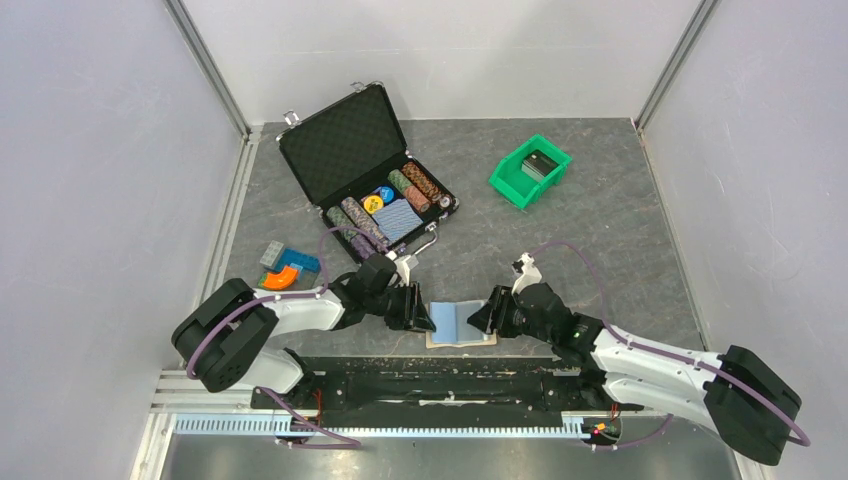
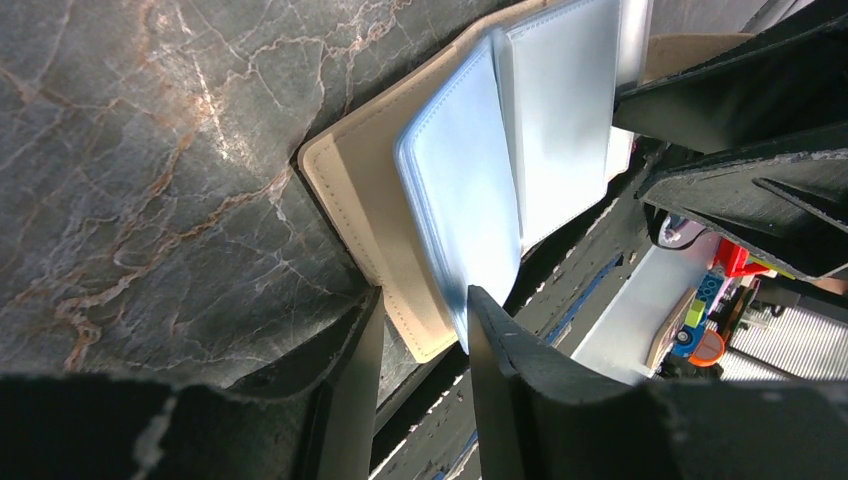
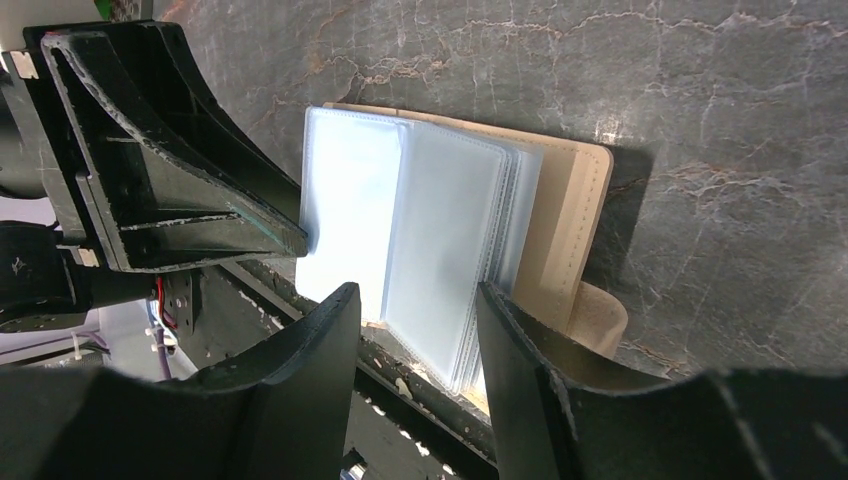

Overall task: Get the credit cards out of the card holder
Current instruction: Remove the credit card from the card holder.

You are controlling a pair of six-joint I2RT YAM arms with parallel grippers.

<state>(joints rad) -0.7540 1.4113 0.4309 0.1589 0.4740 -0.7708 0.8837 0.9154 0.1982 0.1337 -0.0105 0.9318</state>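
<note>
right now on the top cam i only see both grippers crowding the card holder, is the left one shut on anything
observer: yes. The left wrist view shows the left gripper closed on a corner of the card holder.
operator: and the right
observer: The right gripper is open, with the fanned clear sleeves seen in its gap.
operator: any credit cards out yet
observer: None lie loose in either wrist view. I cannot tell whether the sleeves hold any.

There were 1 card holder (image 1: 455,322), 1 black chip case (image 1: 345,150), 1 green bin (image 1: 510,187), 1 left gripper (image 1: 425,314) and 1 right gripper (image 1: 482,322).
</note>
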